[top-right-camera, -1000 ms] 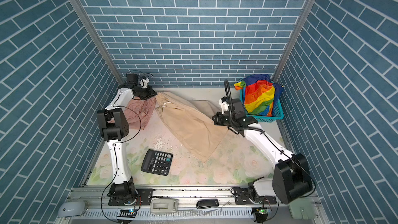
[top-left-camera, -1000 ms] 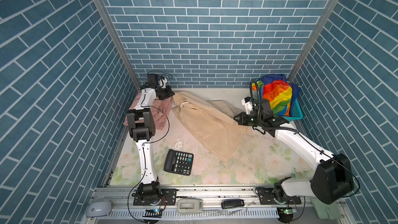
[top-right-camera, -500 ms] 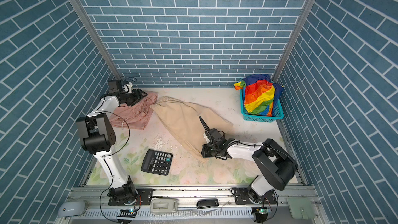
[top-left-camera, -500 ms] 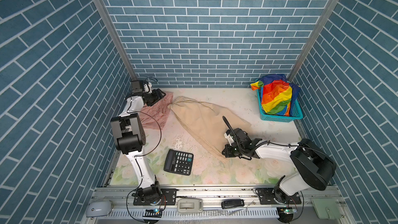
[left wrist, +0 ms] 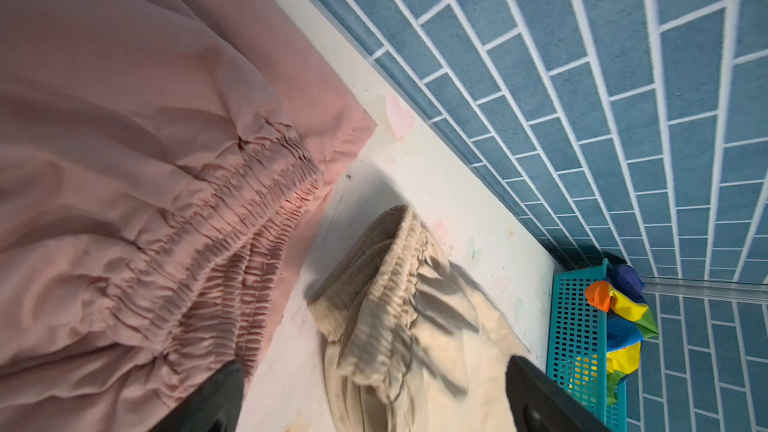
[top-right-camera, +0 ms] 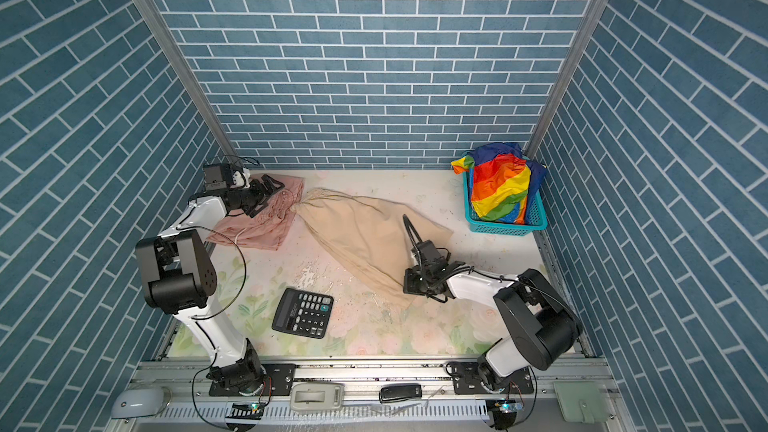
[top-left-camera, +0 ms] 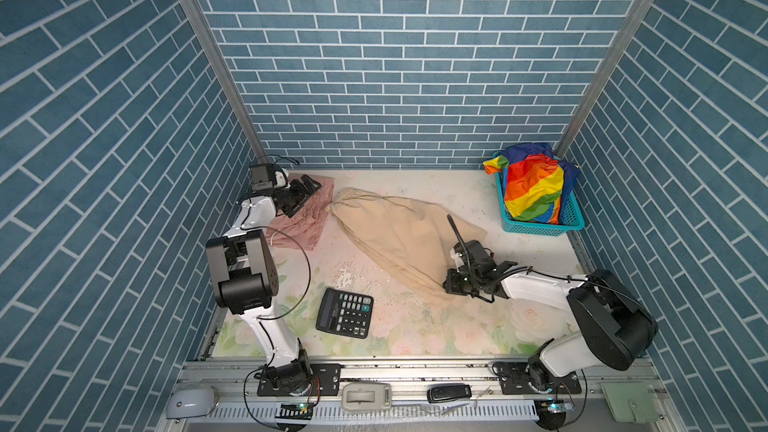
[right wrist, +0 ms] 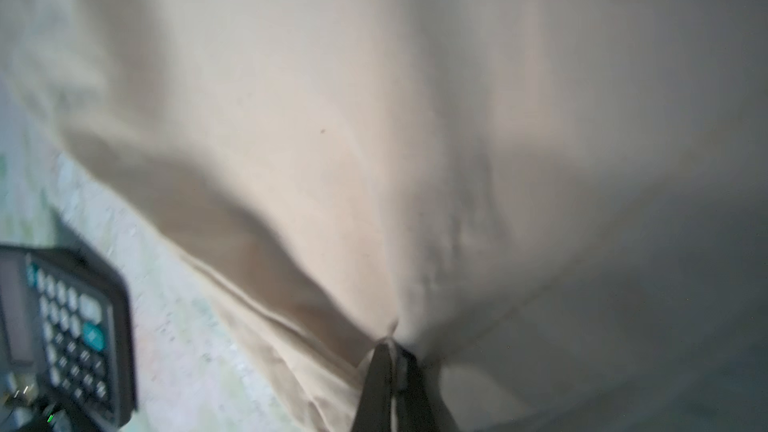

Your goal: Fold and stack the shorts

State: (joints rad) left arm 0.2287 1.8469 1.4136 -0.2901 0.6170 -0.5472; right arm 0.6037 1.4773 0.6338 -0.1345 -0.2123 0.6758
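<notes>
The beige shorts (top-left-camera: pixel 399 230) (top-right-camera: pixel 361 230) lie stretched slantwise across the table, their bunched waistband (left wrist: pixel 395 305) toward the back left. My right gripper (top-left-camera: pixel 446 284) (top-right-camera: pixel 409 282) (right wrist: pixel 390 351) is shut on their near hem, low over the table. My left gripper (top-left-camera: pixel 306 195) (top-right-camera: pixel 272 191) (left wrist: pixel 374 384) is open and holds nothing. It hangs over the salmon-pink shorts (top-left-camera: pixel 309 222) (top-right-camera: pixel 266 226) (left wrist: pixel 124 118), just short of the beige waistband. The rainbow-striped shorts (top-left-camera: pixel 534 184) (top-right-camera: pixel 498 184) (left wrist: pixel 623 313) sit heaped in the teal basket (top-left-camera: pixel 540 228) (top-right-camera: pixel 505 228) (left wrist: pixel 573 326).
A black calculator (top-left-camera: pixel 344 318) (top-right-camera: pixel 302 312) (right wrist: pixel 62 326) lies on the floral mat left of the beige hem. Blue brick walls close in the back and both sides. The basket fills the back right corner. A mouse (top-left-camera: pixel 189 403) and small devices rest on the front rail.
The left gripper let go of the beige waistband, opened and drew back to the left. The right gripper carried the beige hem from near the basket down toward the front.
</notes>
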